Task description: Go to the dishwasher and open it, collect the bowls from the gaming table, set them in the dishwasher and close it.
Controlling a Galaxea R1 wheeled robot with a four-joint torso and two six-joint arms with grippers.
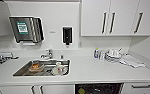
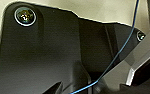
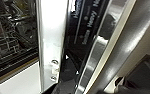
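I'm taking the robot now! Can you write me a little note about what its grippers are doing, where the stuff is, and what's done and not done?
Grippers: I cannot tell whether the left or right one is open or shut.
Dishwasher: under the white counter, right of the sink. Its dark inside shows in the head view, so it is open. The right wrist view looks along the door's edge, with the rack beside it.
Bowls: none collected from the gaming table yet.
Done: dishwasher reached and opened.
Left: fetch the bowls, load them, close the door.

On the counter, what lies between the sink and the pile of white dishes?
In the head view, the white counter between the sink and the white dishes is bare; a small bottle stands just before the dishes.
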